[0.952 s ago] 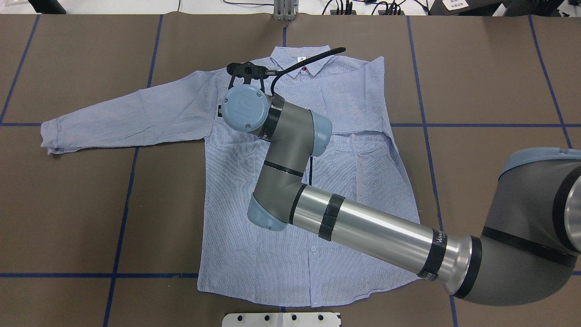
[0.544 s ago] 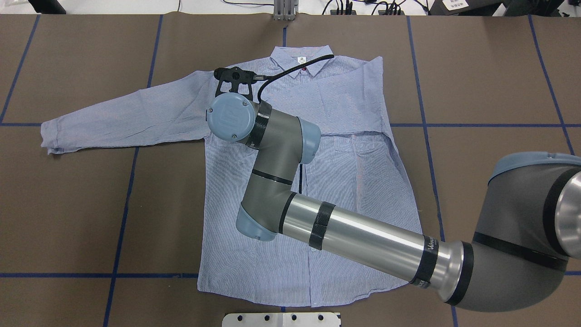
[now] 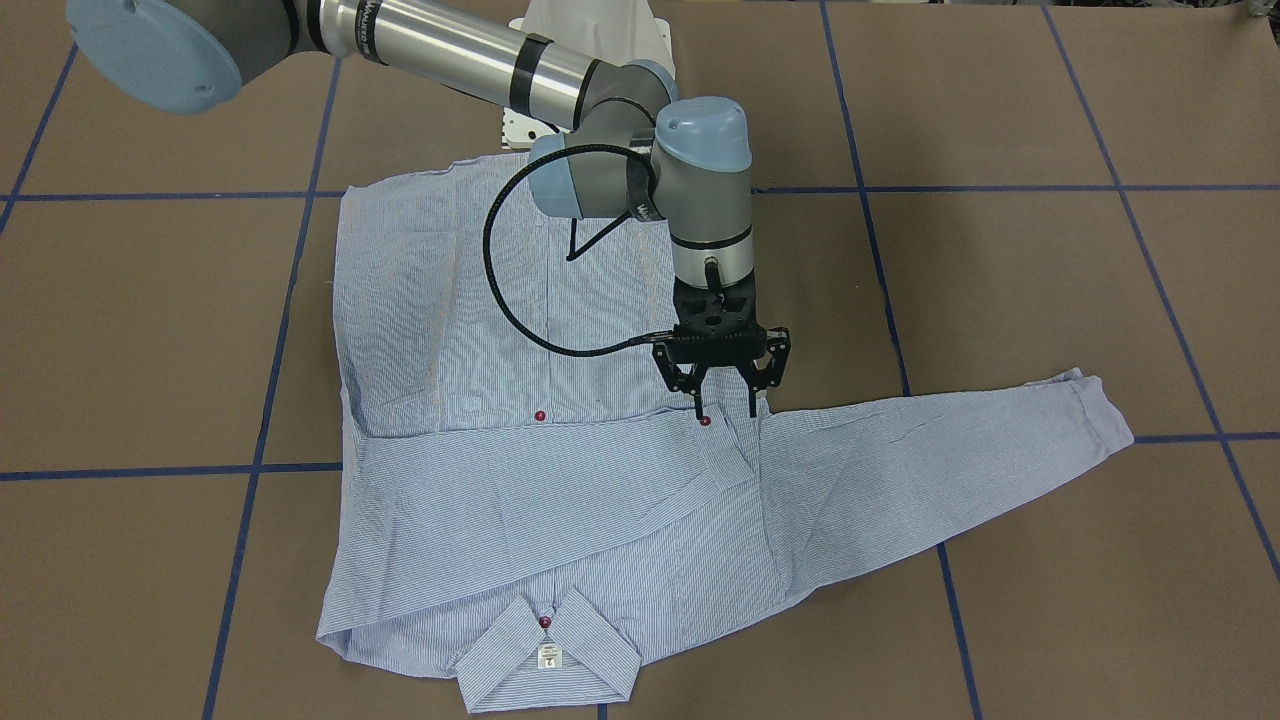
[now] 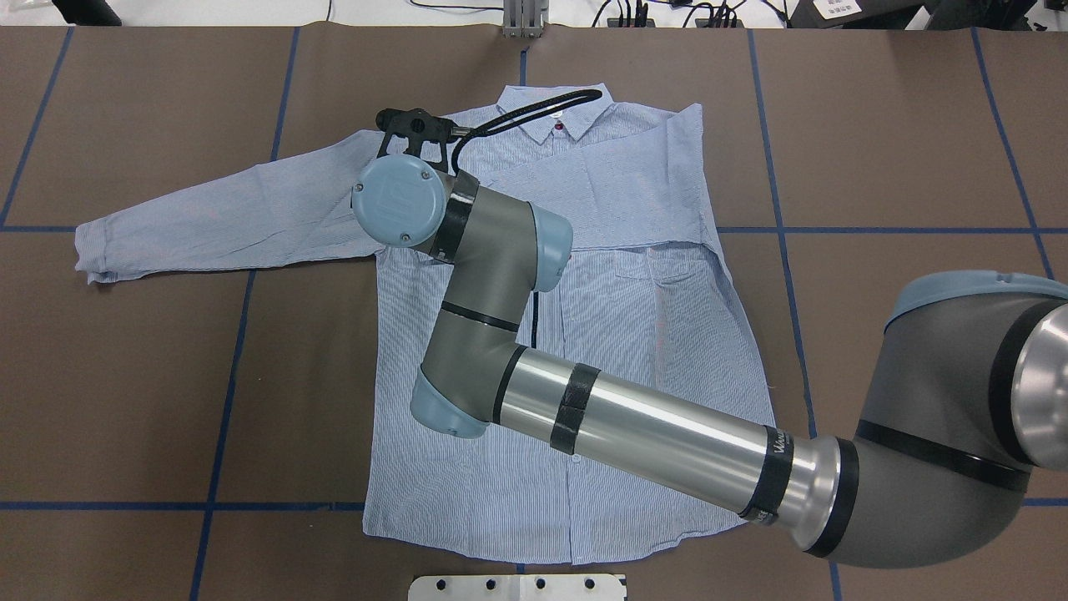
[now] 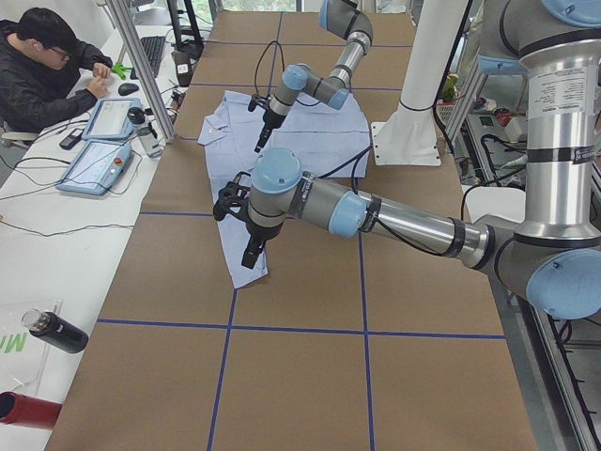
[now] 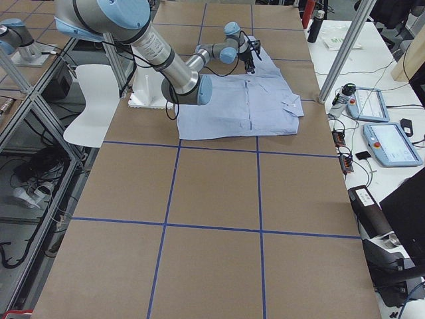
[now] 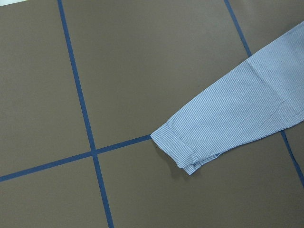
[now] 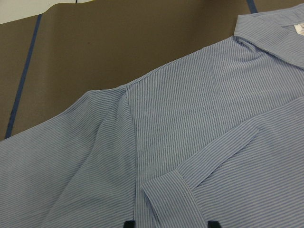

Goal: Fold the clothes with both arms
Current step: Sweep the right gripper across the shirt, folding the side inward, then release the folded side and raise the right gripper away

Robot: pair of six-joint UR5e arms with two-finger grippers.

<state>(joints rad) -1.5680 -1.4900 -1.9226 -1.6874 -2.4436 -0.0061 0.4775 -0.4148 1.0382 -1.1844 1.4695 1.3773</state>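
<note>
1. Shirt (image 4: pixel 651 334): light blue with fine white stripes, lying flat and front up at the centre of the brown table (image 4: pixel 125 401), hem toward the robot base.
2. Collar (image 3: pixel 590 650) is at the bottom of the front-facing view. It carries a small white neck label (image 3: pixel 547 657) with a dark red button (image 3: pixel 545 622) just above it.
3. One sleeve (image 3: pixel 520 470) is folded flat across the chest. Its cuff (image 8: pixel 171 199) ends near the opposite shoulder, with a red button showing there.
4. The other sleeve (image 4: pixel 225 209) stretches straight out to the left of the overhead frame. Its cuff (image 7: pixel 178 147) lies beside a crossing of blue tape lines (image 7: pixel 77 80).
5. Right gripper (image 3: pixel 722 385): points down just above the folded cuff, jaws apart and empty. The fingertips (image 8: pixel 128 224) are at the bottom edge of the wrist view.
6. Left gripper (image 5: pixel 252 258): hangs over the outstretched cuff in the left side view; I cannot tell whether it is spread or closed.
</note>
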